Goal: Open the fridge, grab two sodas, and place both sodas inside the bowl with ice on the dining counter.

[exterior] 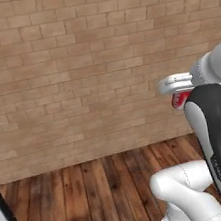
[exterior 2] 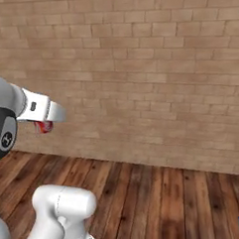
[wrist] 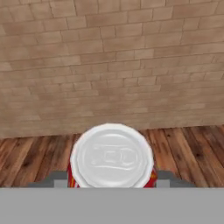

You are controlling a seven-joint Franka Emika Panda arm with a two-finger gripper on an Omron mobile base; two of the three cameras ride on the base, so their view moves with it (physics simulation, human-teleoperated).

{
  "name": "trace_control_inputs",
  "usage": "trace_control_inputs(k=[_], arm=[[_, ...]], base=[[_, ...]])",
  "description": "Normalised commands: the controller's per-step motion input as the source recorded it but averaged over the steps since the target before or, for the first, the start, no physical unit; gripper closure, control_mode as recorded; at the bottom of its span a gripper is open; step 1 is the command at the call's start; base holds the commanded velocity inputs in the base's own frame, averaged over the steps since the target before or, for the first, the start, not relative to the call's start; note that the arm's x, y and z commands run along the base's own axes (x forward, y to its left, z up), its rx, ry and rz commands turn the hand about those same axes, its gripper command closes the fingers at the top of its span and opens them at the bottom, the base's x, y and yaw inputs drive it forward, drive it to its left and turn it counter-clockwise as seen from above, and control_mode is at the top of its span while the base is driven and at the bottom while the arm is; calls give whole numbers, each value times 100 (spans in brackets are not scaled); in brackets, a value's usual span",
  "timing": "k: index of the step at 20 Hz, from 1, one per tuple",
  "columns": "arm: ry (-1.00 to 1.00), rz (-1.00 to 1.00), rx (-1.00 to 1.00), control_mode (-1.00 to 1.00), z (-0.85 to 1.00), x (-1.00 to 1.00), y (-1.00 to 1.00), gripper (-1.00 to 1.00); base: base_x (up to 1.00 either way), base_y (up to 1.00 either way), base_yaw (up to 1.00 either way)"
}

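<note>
Soda can (wrist: 112, 157), red with a silver top, sits clamped in the hand (wrist: 112, 181), held above the wooden floor (exterior: 86, 197) before the brick wall (exterior: 74, 62).

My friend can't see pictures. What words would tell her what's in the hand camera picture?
A red soda can with a shiny silver top sits right in front of the camera, held between the gripper fingers. Behind it is a tan brick wall above a dark wooden plank floor.

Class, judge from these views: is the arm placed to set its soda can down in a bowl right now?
Probably not. The jaws hold the soda can in mid-air, facing a brick wall and wood floor, with no bowl ahead.
</note>
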Motion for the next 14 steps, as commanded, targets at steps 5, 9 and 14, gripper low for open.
trace_control_inputs(k=[5, 9, 14], arm=[[0, 0, 0, 100, 0, 0, 0, 100], [0, 0, 0, 100, 0, 0, 0, 100], [0, 0, 0, 100, 0, 0, 0, 100]], base=[[0, 0, -75], [0, 3, -71], [17, 22, -65]])
